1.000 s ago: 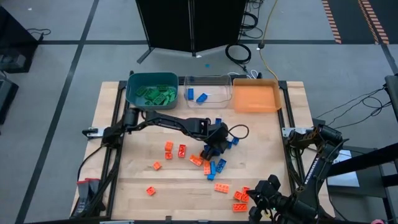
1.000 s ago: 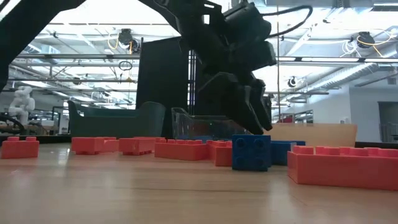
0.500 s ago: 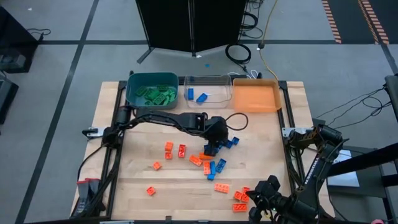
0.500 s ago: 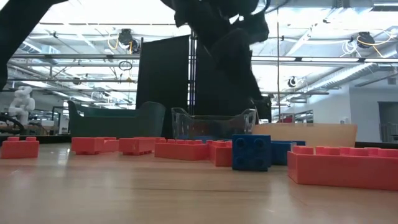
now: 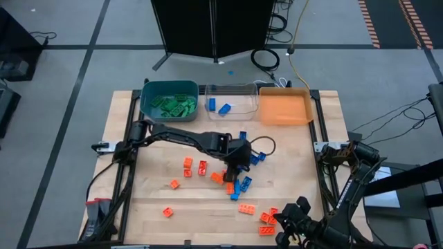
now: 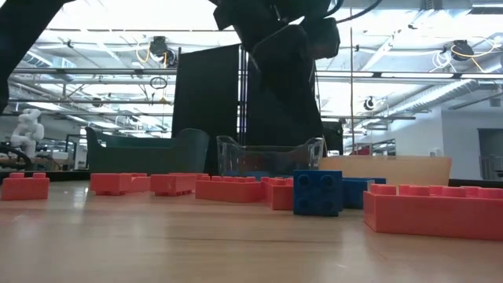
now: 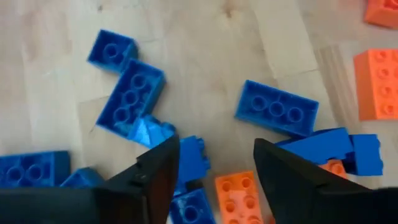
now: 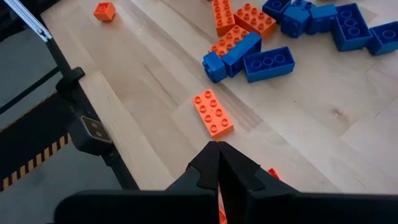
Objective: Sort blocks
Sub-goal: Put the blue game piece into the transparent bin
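Blue and orange-red blocks lie scattered mid-table. In the high view a cluster of blue blocks (image 5: 243, 183) and orange ones (image 5: 221, 178) sits under my left gripper (image 5: 239, 166). In the left wrist view my left gripper (image 7: 214, 165) is open, pointing down over blue blocks (image 7: 277, 109) and an orange block (image 7: 238, 193) on the wood. Green blocks (image 5: 172, 104) lie in the teal bin, two blue blocks (image 5: 224, 108) in the clear bin. My right gripper (image 8: 217, 155) is shut and waits at the table's near right corner (image 5: 291, 220), beside orange blocks (image 5: 267, 218).
Along the far edge stand the teal bin (image 5: 148, 93), the clear bin (image 5: 242, 90) and the orange bin (image 5: 285, 111). Lone orange blocks lie at the table's left middle (image 5: 187, 164) and near side (image 5: 167, 211). In the low view a blue block (image 6: 318, 192) and an orange block (image 6: 432, 208) stand close to the camera.
My left gripper has turned at the wrist over the blue cluster and risen a little. In the low view its fingers, which pointed down beside the near blue block, have moved higher. The blocks have stayed in place.
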Robot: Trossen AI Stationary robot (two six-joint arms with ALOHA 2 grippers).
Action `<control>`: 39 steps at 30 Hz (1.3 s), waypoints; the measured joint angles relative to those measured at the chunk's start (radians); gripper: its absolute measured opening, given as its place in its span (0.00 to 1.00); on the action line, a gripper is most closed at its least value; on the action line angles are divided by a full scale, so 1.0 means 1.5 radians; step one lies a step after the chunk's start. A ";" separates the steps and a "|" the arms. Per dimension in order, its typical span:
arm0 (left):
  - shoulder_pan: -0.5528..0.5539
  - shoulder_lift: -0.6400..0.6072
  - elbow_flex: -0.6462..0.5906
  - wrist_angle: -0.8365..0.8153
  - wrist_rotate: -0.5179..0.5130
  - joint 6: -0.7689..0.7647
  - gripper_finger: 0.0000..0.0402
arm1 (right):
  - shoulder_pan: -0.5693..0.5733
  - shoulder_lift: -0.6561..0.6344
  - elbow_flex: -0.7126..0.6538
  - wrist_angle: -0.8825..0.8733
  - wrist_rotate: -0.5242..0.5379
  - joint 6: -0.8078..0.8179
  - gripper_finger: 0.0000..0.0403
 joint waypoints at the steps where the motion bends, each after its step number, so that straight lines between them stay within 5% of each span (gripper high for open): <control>1: -0.005 0.000 0.000 0.000 -0.010 0.008 0.55 | 0.000 0.001 0.000 0.000 -0.006 0.000 0.00; 7: -0.009 -0.001 -0.033 0.023 -0.047 0.009 0.63 | 0.000 0.001 0.000 0.002 -0.010 0.001 0.00; 23: -0.001 0.014 -0.088 0.088 -0.056 -0.026 0.63 | 0.000 0.001 0.000 0.008 -0.012 0.001 0.00; 39: -0.011 0.043 -0.082 0.073 -0.077 -0.030 0.36 | 0.000 0.000 0.000 0.017 -0.012 0.000 0.00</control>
